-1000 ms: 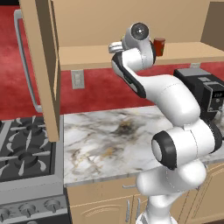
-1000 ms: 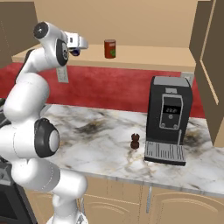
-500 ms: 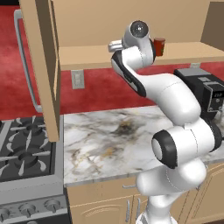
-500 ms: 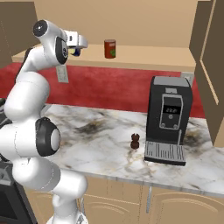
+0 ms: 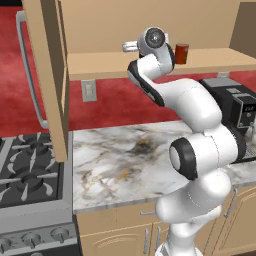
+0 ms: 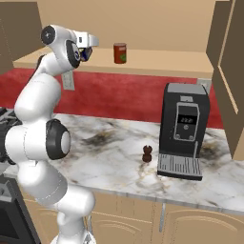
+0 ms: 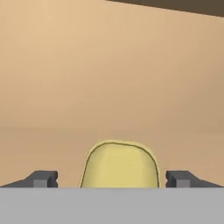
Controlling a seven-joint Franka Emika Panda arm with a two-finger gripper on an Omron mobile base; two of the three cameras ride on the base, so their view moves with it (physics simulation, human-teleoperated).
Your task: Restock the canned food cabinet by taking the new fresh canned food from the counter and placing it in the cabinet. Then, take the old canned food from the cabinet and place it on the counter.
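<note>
The claw (image 7: 112, 179) is being held wide, gripping nothing, with the new can (image 7: 119, 165) standing between its tips on the cabinet (image 6: 157, 62) shelf. The old can (image 6: 120, 53) is waiting further along; moving it to the counter (image 6: 114, 157) is judged left.

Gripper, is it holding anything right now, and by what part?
Nothing is held. The gripper is open, its fingertips clear of both sides of the yellow-topped can between them.

Glossy white arm (image 5: 200, 150) of rounded, bulging segments. Dark grey joint caps at the bends. Small dark grey fingertips (image 7: 41, 178), blocky and squared.
</note>
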